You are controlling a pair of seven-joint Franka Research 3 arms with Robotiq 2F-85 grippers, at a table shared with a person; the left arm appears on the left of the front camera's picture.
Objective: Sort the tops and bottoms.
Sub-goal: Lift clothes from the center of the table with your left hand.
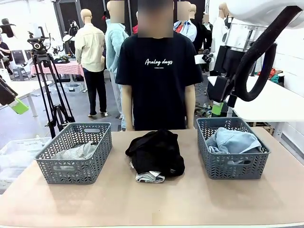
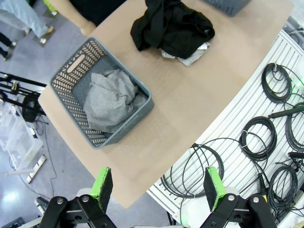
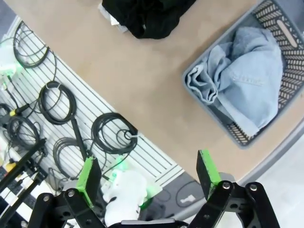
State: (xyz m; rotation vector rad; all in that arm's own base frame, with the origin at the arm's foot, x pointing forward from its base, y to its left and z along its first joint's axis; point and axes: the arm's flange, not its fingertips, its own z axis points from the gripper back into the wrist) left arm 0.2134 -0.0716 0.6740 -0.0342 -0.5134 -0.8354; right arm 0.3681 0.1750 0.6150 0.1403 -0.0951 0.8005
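Both tools hang high above the table [image 1: 190,199] and hold nothing. The left tool [image 2: 157,186] has its green pads spread wide over the table's near left corner, and the right tool [image 3: 148,172] is spread just as wide toward the near right corner. A heap of black garments [image 1: 156,151] lies at the table's middle, with a small grey-and-white piece [image 1: 150,177] poking out on its near side. A grey garment [image 1: 76,152] sits in the left basket [image 1: 71,173] by the left edge. A light blue denim garment [image 1: 236,141] fills the right basket [image 1: 232,167] by the right edge.
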